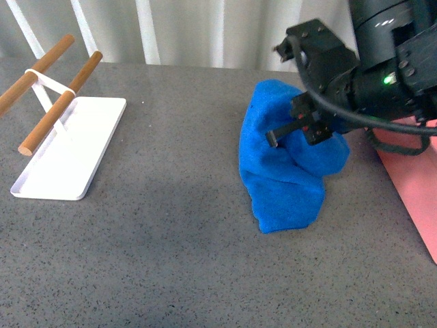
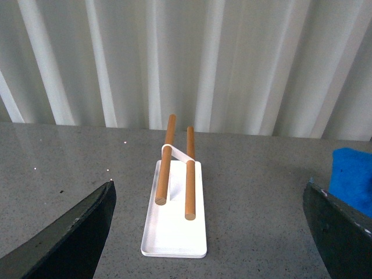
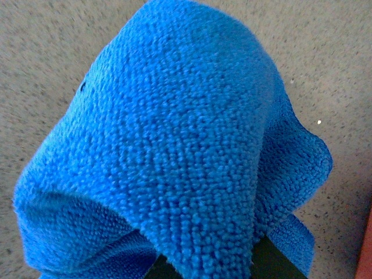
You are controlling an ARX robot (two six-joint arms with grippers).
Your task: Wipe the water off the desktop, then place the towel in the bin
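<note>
The royal-blue towel (image 1: 281, 174) hangs bunched from my right gripper (image 1: 295, 128), which is shut on its upper part at the right of the dark speckled desktop (image 1: 171, 260). Its lower folds reach down to the desktop. In the right wrist view the towel (image 3: 174, 145) fills the picture and covers the fingertips. The salmon-pink bin (image 1: 413, 178) shows as a strip at the right edge, just right of the towel. My left gripper (image 2: 212, 232) is open and empty, well above the desktop; it is out of the front view. The towel's edge (image 2: 351, 177) shows in the left wrist view. No water is visible.
A flat white tray (image 1: 68, 147) with two wooden rods (image 1: 58, 92) stands at the back left; it also shows in the left wrist view (image 2: 174, 232). A pale corrugated wall (image 1: 205, 31) runs behind the desktop. A black cable (image 1: 403, 143) loops from my right arm over the bin.
</note>
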